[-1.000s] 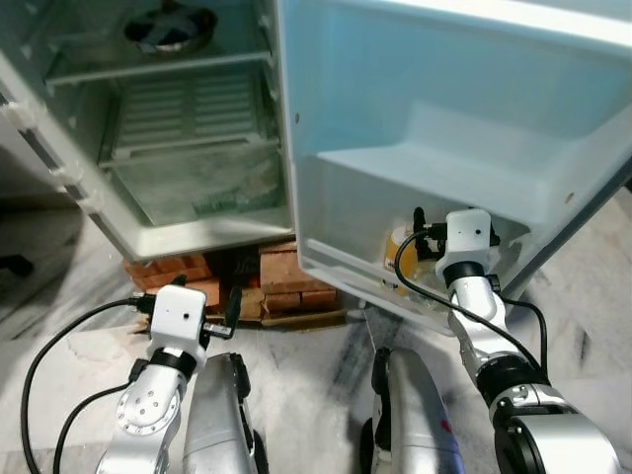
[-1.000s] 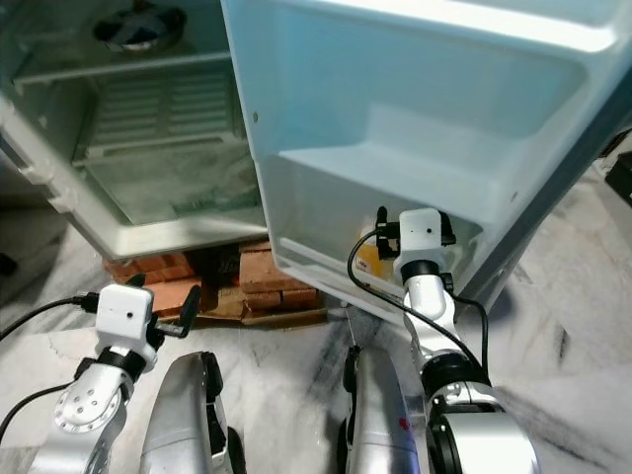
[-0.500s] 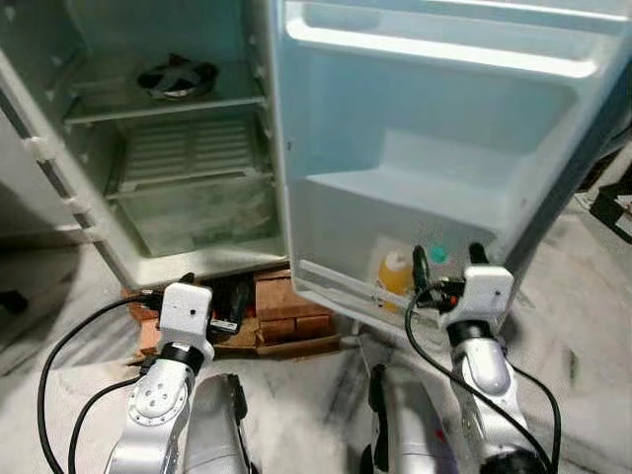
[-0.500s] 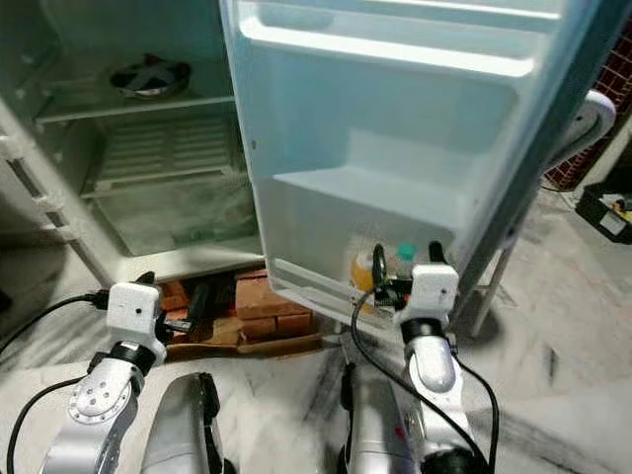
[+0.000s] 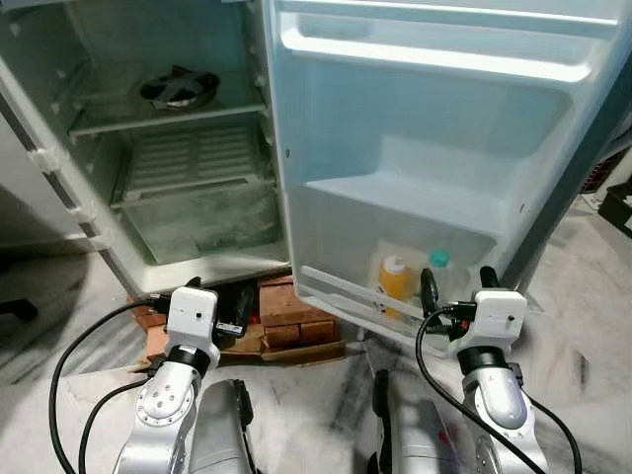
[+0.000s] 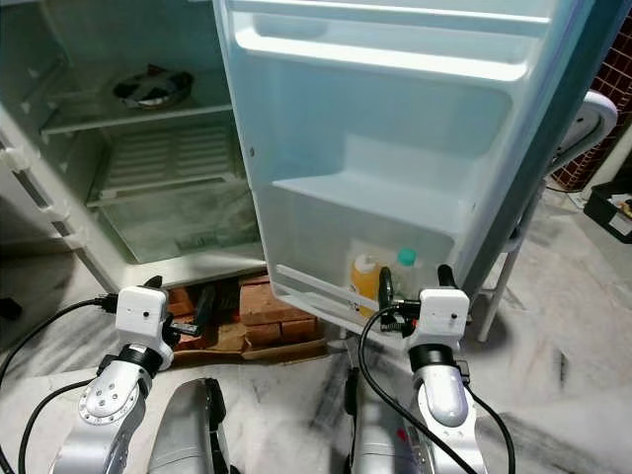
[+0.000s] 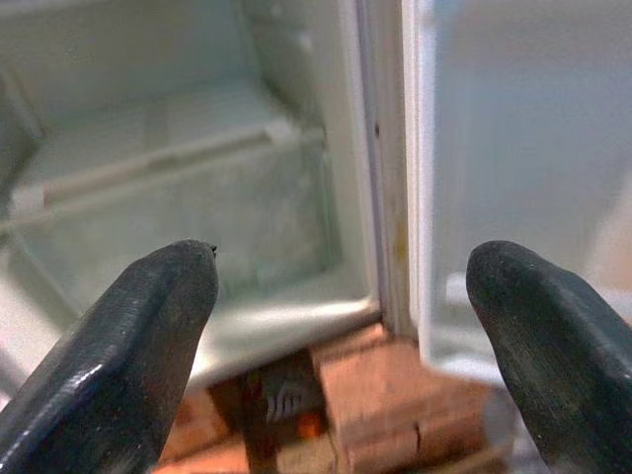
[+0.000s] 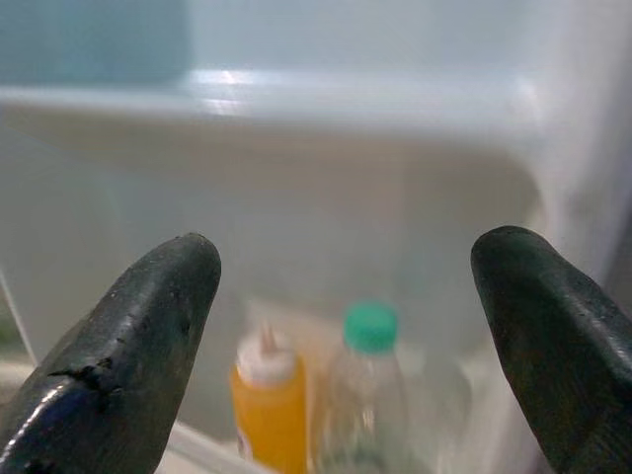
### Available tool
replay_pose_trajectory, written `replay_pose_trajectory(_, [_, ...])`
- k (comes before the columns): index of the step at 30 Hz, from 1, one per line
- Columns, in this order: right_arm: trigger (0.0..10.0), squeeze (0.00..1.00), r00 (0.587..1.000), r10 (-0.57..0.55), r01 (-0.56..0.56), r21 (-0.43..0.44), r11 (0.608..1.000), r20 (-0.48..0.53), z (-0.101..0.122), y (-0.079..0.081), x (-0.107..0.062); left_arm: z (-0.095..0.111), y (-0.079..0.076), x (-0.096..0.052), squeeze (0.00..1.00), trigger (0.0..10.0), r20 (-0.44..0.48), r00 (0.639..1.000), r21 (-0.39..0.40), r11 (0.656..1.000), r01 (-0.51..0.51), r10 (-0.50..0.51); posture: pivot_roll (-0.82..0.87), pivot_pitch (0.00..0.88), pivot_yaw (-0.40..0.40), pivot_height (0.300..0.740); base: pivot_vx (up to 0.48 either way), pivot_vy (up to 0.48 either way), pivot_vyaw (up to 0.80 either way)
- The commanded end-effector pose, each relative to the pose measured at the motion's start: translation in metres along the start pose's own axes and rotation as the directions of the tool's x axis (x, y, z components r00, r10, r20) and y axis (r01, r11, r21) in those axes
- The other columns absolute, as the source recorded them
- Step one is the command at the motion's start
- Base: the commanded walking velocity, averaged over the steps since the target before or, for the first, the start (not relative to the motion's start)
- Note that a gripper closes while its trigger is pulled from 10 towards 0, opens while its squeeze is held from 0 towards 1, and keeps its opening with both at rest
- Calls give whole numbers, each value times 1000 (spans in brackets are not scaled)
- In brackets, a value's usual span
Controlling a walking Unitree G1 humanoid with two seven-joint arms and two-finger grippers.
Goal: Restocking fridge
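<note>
Both claws, left claw (image 7: 341, 296) and right claw (image 8: 346, 286), are spread empty. At twelve o'clock of the right one, a yellow bottle (image 5: 395, 279) and a clear bottle (image 5: 435, 278) are seen standing in the door shelf (image 5: 336, 289); both are judged light and slippery, best gripped mid-body.

- I cannot identify the dark round object (image 5: 178, 87) on the fridge's upper shelf; it is too small and dim.
- The orange bottle (image 5: 396, 279) and the green-capped bottle (image 5: 435, 275) are hidden below by the door-shelf rail (image 5: 341, 292); their labels are blurred in my right wrist view.
- The fridge door (image 5: 434, 138) is cut off at the top edge.
- The bricks (image 7: 395, 395) are blurred in my left wrist view.
</note>
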State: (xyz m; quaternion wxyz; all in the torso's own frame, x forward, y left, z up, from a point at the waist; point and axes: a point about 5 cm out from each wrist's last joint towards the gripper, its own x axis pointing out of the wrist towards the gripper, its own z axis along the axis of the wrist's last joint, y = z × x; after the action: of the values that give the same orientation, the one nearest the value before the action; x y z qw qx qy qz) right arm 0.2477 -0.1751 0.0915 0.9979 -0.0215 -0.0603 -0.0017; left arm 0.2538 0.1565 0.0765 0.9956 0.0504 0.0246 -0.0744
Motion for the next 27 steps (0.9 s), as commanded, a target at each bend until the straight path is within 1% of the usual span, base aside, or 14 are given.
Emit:
replay_pose_trajectory(1, [10000, 0, 998, 35, -36, 3, 999, 48, 15, 4, 7, 5, 1, 4, 0, 10000, 24, 1000, -2, 1000, -15, 15, -42, 0, 63, 594, 0, 0, 0])
replay_pose_trajectory(5, [10000, 0, 998, 33, -34, 19, 999, 46, 20, 2, 7, 5, 0, 3, 0, 10000, 33, 999, -4, 1000, -14, 14, -46, 0, 58, 619, 0, 0, 0])
replay_pose_trajectory(9, [10000, 0, 996, 33, -38, 59, 998, 83, 32, 4, 11, -1, 1, 1, 0, 10000, 17, 1000, 3, 1000, -22, 22, -53, 0, 59, 639, 0, 0, 0])
replay_pose_trajectory(12, [10000, 0, 993, 41, -48, 61, 997, 107, 41, 5, 15, 0, -1, 3, 0, 10000, 21, 1000, 1, 1000, -21, 21, -56, 0, 57, 654, 0, 0, 0])
replay_pose_trajectory(14, [10000, 0, 993, 45, -52, 62, 997, 108, 42, 5, 15, 0, -2, 3, 0, 10000, 22, 1000, 0, 1000, -21, 21, -58, 0, 55, 659, 0, 0, 0])
replay_pose_trajectory(15, [10000, 0, 993, 59, -65, 63, 996, 106, 42, 7, 14, 1, -2, 4, 0, 10000, 28, 999, 3, 999, -37, 37, -62, 0, 51, 669, 0, 0, 0])
replay_pose_trajectory(16, [10000, 0, 993, 59, -65, 63, 996, 106, 42, 7, 14, 1, -2, 4, 0, 10000, 28, 999, 3, 999, -37, 37, -62, 0, 51, 669, 0, 0, 0])
replay_pose_trajectory(17, [10000, 0, 992, 85, -91, 65, 994, 88, 39, 9, 11, 0, -1, 4, 0, 10000, 22, 998, -5, 998, -58, 58, -65, 0, 48, 679, 0, 0, 0])
replay_pose_trajectory(20, [10000, 0, 992, 96, -101, 63, 993, 79, 38, 9, 9, -1, -1, 4, 0, 10000, 18, 998, -8, 998, -63, 63, -65, 0, 48, 684, 0, 0, 0])
replay_pose_trajectory(21, [10000, 0, 992, 113, -116, 62, 991, 52, 33, 8, 4, -2, -1, 5, 0, 10000, 14, 998, -12, 998, -62, 62, -68, 0, 43, 694, 0, 0, 0])
replay_pose_trajectory(24, [10000, 0, 993, 116, -118, 57, 991, 33, 30, 7, 1, -3, -2, 5, 0, 10000, 14, 998, -11, 998, -59, 59, -68, 0, 41, 704, 0, 0, 0])
replay_pose_trajectory(27, [10000, 0, 993, 121, -122, 60, 991, 19, 28, 6, 1, -4, -5, 5, 0, 10000, 13, 998, -12, 998, -56, 57, -70, 0, 38, 729, 0, 0, 0])
